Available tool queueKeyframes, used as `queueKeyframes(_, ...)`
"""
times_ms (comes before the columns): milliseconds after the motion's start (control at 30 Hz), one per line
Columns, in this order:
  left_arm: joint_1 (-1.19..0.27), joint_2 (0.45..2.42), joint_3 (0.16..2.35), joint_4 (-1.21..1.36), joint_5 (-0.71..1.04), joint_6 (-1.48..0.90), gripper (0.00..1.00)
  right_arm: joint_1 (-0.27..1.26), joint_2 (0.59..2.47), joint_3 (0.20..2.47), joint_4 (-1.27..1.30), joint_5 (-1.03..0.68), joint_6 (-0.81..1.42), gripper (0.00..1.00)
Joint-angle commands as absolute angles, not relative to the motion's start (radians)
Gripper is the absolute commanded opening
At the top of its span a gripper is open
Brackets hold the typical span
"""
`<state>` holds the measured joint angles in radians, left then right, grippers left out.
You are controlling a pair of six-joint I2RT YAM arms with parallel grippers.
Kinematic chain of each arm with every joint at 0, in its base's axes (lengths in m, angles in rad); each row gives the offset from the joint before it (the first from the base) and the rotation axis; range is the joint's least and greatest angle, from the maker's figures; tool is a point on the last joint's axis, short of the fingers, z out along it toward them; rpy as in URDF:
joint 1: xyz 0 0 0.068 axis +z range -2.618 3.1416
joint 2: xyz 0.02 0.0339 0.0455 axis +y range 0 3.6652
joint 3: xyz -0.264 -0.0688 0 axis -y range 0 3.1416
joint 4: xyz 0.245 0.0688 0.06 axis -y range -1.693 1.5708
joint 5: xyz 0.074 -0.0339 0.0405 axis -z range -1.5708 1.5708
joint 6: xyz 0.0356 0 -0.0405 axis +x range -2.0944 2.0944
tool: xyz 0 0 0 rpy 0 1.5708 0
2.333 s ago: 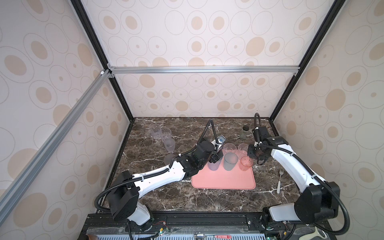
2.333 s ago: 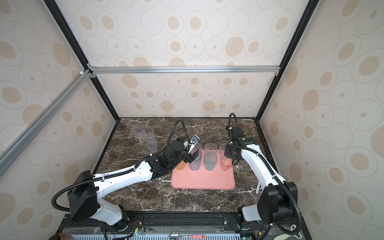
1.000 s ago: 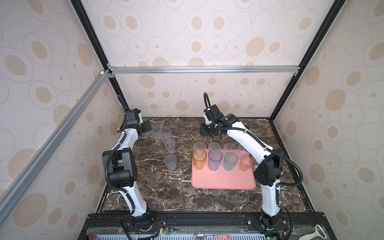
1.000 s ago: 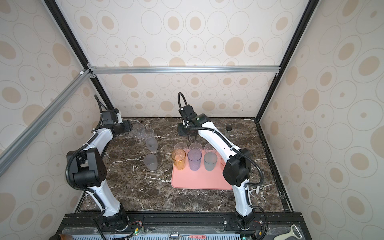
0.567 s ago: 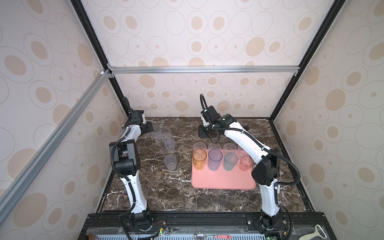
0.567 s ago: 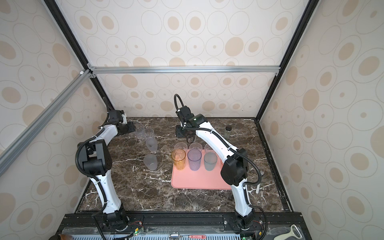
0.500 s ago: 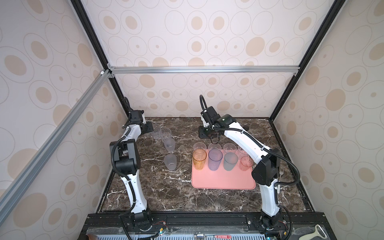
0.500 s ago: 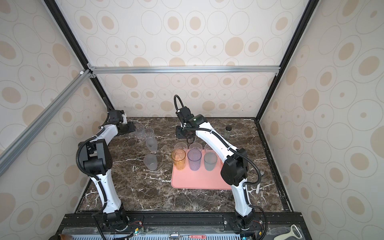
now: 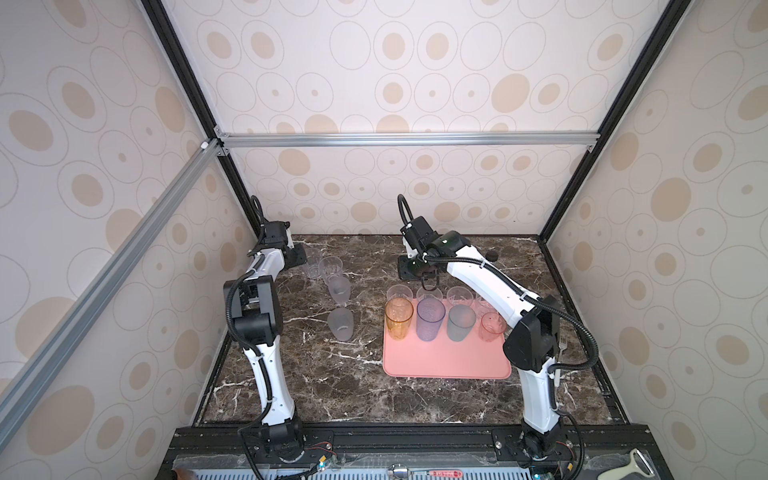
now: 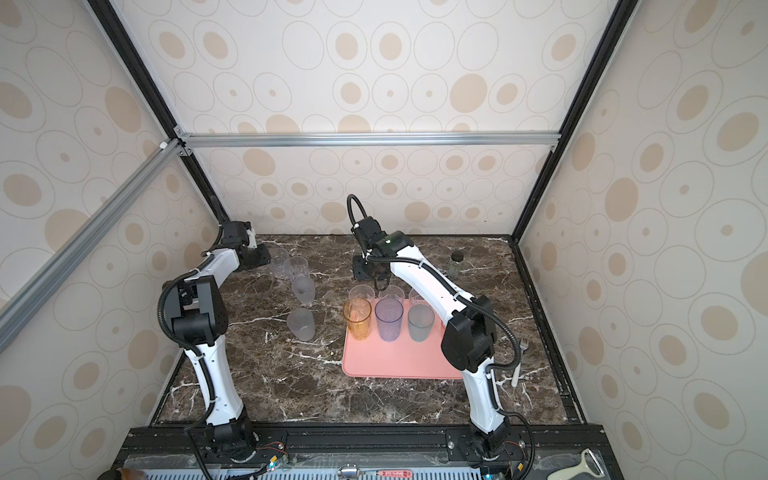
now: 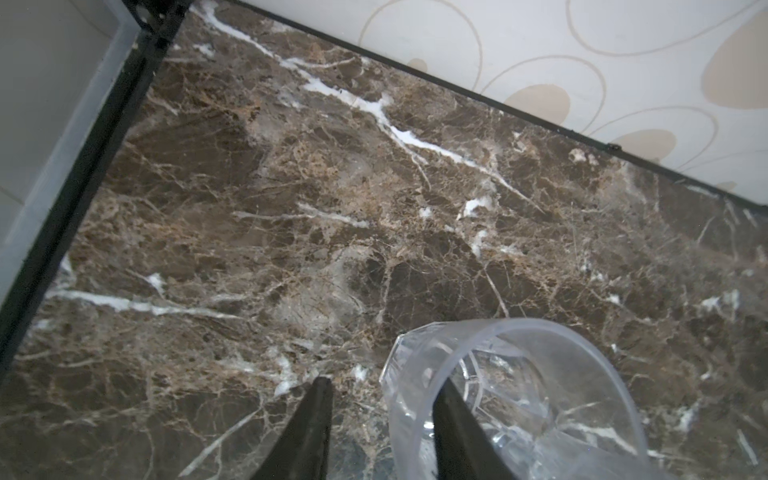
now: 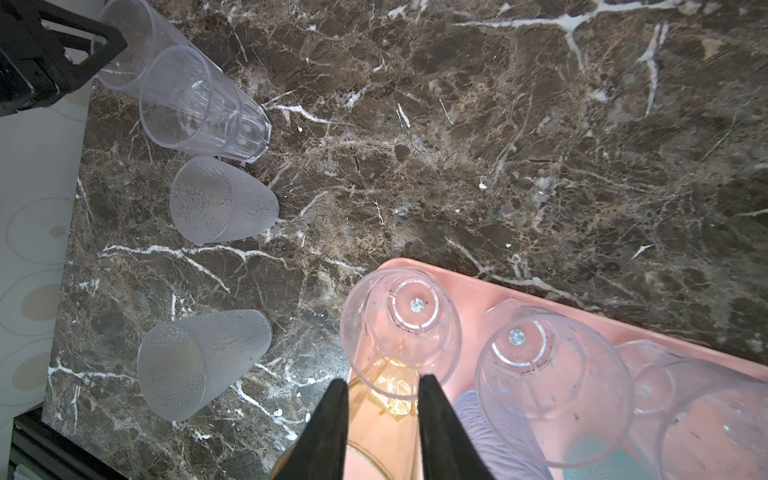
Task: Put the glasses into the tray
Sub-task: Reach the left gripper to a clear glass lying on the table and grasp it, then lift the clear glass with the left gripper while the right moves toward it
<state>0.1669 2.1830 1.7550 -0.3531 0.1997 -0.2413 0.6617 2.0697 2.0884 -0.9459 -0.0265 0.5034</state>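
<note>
The salmon-pink tray [image 9: 446, 361] [image 10: 399, 361] holds a front row of amber [image 9: 399, 318], blue-purple [image 9: 431, 318], teal [image 9: 460, 322] and pink [image 9: 492, 326] glasses, with clear ones [image 12: 399, 316] behind. Off the tray stand two clear faceted glasses [image 9: 330, 266] and two frosted ones [image 9: 340, 324]. My left gripper [image 11: 382, 384] [image 9: 305, 259] straddles the wall of the far-left clear glass [image 11: 519, 374]. One finger is inside and the other is outside with a gap. My right gripper [image 12: 380, 380] [image 9: 428, 282] hangs open and empty above the tray's back left corner.
A small black-lidded jar [image 10: 456, 264] stands at the back right. A fork [image 10: 519, 361] lies right of the tray. The back wall and the left corner post are close behind my left gripper. A peeler [image 10: 577, 467] lies outside the front rail.
The left arm went from the tray to the back left glasses, and its jaws have narrowed over the clear glass's rim. The right arm swung to the tray's back left and now holds still.
</note>
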Motion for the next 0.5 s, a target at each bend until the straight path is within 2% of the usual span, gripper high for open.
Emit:
queueKeyframes(0,0.158,2.201,1.800,-0.354,0.193,-0.247,0.31,0.672,2.037,2.083,-0.971,-0.013,0.494,0.32)
queueKeyframes(467,0.159,2.098,1.723,-0.333,0.170,-0.248,0.08,0.678,2.038,2.098,-0.986,0.021,0.483,0.31)
